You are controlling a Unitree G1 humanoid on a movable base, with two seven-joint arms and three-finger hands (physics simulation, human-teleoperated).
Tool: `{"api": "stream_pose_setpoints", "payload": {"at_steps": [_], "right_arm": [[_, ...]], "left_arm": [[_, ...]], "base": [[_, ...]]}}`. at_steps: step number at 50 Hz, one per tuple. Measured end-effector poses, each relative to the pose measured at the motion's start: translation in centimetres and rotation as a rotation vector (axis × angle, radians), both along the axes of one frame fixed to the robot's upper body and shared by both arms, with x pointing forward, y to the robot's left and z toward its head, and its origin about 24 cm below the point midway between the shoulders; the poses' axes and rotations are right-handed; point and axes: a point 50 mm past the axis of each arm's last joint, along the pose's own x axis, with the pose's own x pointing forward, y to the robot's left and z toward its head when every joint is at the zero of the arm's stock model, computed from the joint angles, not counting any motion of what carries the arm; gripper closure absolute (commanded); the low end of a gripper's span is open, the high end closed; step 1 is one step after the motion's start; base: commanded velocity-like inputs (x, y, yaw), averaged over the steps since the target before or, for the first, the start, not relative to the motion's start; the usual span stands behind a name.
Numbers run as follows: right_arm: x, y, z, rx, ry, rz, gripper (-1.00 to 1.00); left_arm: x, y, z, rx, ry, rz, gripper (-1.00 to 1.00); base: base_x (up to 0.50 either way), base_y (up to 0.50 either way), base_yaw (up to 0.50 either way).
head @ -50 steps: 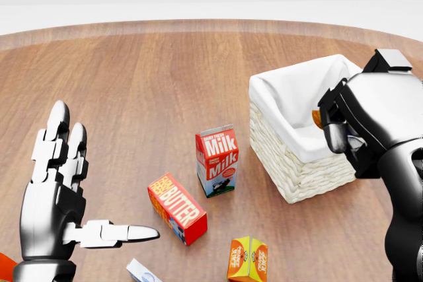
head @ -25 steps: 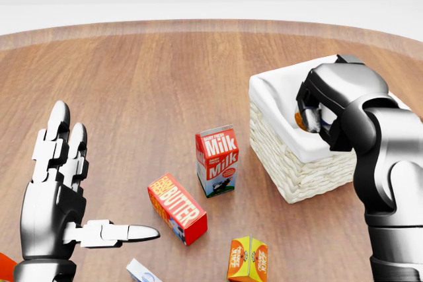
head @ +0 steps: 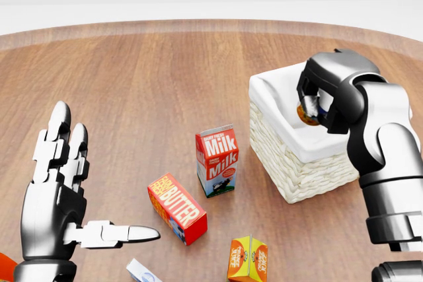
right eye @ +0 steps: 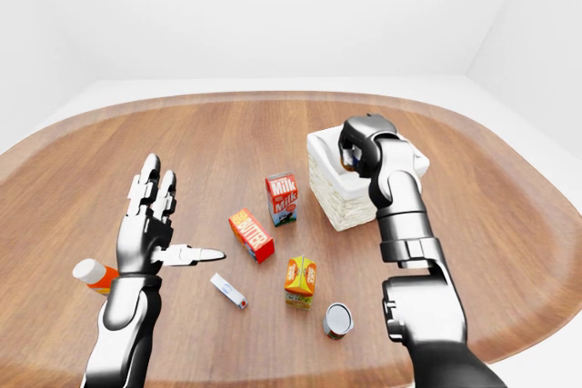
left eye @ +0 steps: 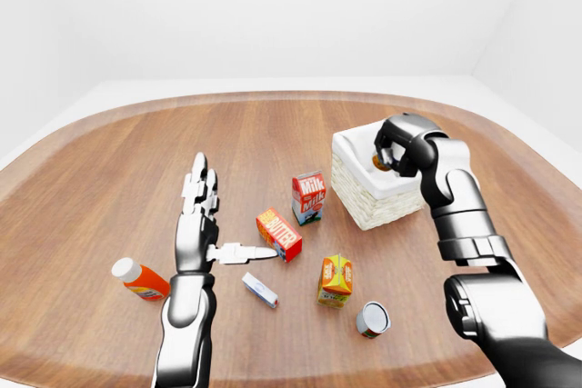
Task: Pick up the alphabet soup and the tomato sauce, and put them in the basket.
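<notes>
My right hand (head: 309,111) hangs over the white-lined wicker basket (head: 297,177) at the right of the head view. Its fingers are shut on a small can (head: 305,116); only the can's orange-brown round end shows, so I cannot tell which can it is. The can sits above the basket's cloth lining, level with the rim. A second can (left eye: 373,319) with a silver top stands low on the table in the left-eye view, near my right forearm. My left hand (head: 99,183) is open at the lower left, fingers spread, holding nothing.
A milk carton (head: 217,160) stands left of the basket, with a butter box (head: 177,208) and an orange carton (head: 248,259) below it. A small white box (left eye: 260,290) and an orange bottle (left eye: 139,280) lie beside my left arm.
My right hand has swung left from the view's right edge to above the basket, carrying the can. The left hand has stayed still.
</notes>
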Motion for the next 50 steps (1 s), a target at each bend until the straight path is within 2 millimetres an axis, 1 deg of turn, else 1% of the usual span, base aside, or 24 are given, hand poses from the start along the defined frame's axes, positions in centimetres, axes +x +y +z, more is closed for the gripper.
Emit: {"api": "stream_pose_setpoints", "payload": {"at_steps": [6, 12, 21, 28, 50], "right_arm": [[0.4, -0.2, 0.5, -0.007, 0.007, -0.01, 1.0], [1.2, -0.4, 0.5, -0.014, 0.025, -0.021, 1.0], [2.5, -0.5, -0.3, -0.011, 0.055, -0.034, 1.0], [3.1, -0.5, -0.8, -0.006, 0.07, -0.042, 1.0], [3.6, -0.5, -2.3, -0.015, 0.09, -0.077, 1.0]], "left_arm": [[0.0, 0.0, 0.0, 0.0, 0.0, -0.001, -1.0], [0.0, 0.0, 0.0, 0.0, 0.002, -0.001, -1.0], [0.0, 0.0, 0.0, -0.001, 0.002, -0.001, -1.0], [0.0, 0.0, 0.1, -0.001, -0.003, 0.0, -1.0], [0.0, 0.0, 0.2, -0.004, -0.01, -0.001, -1.0]], "base": [[0.0, 0.0, 0.0], [0.0, 0.0, 0.0], [0.0, 0.0, 0.0], [0.0, 0.0, 0.0], [0.0, 0.0, 0.0]]}}
